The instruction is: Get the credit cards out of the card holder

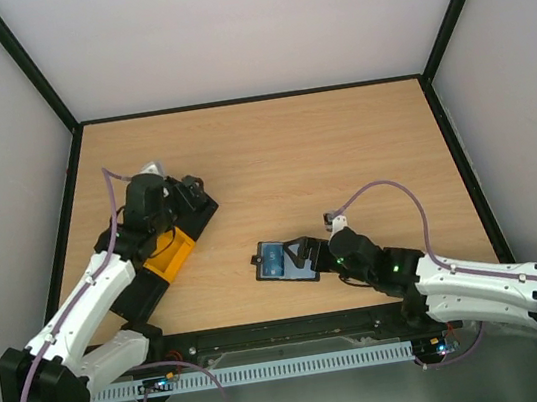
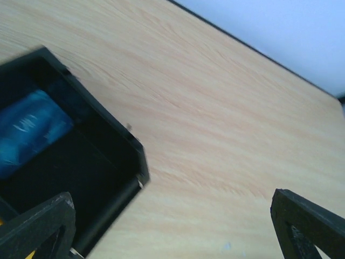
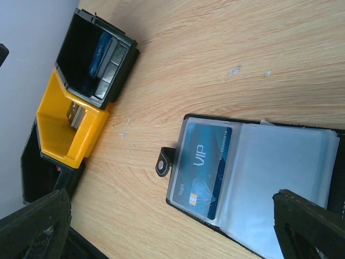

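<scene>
Near the middle of the pale wooden surface's front edge, the small flat black card holder point(image 1: 285, 275) lies opened out. It is well apart from the long black-and-orange plastic tray point(image 1: 147, 292) at the left side. From the right wrist, a blue plastic card printed VIP point(image 3: 205, 162) shows inside the holder's outermost clear pocket. A short black snap tab point(image 3: 163, 162) sticks out from the holder's edge next to that card. A stack of cloudy translucent sleeves point(image 3: 280, 172) spreads out beside the card, and I cannot tell what they hold. The right pincer point(image 1: 303, 254) hovers over the sleeve side of the holder, its two black fingers point(image 3: 310, 226) spread wide with nothing between them. Neither fingertip touches the sleeves.

The left pincer point(image 1: 195, 194) is over the far end of the tray, above the black end compartment point(image 2: 108, 145). Its fingers point(image 2: 38, 226) are also spread wide and pinch nothing. A second blue card point(image 3: 99, 54) stands tilted inside that black compartment; in the left wrist view it is only a blurred blue patch. Just beside this compartment is an orange compartment point(image 3: 59, 135) with a small metallic piece point(image 3: 74, 112) in it, too small to identify.
</scene>
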### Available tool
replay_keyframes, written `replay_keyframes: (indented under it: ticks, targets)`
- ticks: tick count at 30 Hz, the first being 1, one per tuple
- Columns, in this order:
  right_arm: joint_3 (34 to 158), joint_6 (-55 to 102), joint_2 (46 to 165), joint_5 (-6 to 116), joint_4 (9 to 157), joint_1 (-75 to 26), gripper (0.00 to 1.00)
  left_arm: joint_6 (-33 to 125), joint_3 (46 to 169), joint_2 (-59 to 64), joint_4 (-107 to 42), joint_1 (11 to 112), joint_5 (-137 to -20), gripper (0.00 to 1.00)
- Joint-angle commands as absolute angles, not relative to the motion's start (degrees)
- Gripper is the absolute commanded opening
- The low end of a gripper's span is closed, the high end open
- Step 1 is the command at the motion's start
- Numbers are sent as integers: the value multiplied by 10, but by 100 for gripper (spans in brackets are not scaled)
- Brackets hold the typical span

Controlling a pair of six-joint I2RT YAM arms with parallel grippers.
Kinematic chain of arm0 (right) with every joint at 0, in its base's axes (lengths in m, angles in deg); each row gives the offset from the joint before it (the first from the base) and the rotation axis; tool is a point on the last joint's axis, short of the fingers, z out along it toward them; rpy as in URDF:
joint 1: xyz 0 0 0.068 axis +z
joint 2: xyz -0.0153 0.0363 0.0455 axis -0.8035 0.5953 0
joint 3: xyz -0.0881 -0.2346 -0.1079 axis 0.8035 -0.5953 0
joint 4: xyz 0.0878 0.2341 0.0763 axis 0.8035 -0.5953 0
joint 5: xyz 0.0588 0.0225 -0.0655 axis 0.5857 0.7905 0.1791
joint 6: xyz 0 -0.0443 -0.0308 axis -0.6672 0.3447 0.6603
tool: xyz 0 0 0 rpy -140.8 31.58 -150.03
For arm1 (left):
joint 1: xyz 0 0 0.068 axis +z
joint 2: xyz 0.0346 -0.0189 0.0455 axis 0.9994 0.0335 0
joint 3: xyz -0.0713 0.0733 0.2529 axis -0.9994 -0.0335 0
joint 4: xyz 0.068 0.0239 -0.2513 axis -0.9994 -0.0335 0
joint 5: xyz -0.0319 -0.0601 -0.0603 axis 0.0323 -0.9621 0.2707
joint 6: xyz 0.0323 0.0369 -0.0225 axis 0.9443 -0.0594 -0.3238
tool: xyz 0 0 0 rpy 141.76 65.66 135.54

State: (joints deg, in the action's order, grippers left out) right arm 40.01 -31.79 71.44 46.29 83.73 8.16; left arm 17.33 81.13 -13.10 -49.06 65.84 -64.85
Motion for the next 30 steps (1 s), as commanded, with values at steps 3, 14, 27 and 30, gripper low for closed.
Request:
replay_keyframes:
  ticks: [3,14,27,30]
  targets:
    - [387,-346,731,437,837,83,97,231,773,-146,-504,639,-851,94]
    - [388,-341,787,448,901,83,62,198,737,-90,-431,489,-885,67]
    - [393,-356,873,465,969,83,33,177,686,28,-323,465,-910,46]
    - [385,-363,898,477,1002,83,31,171,673,52,-308,462,-910,41]
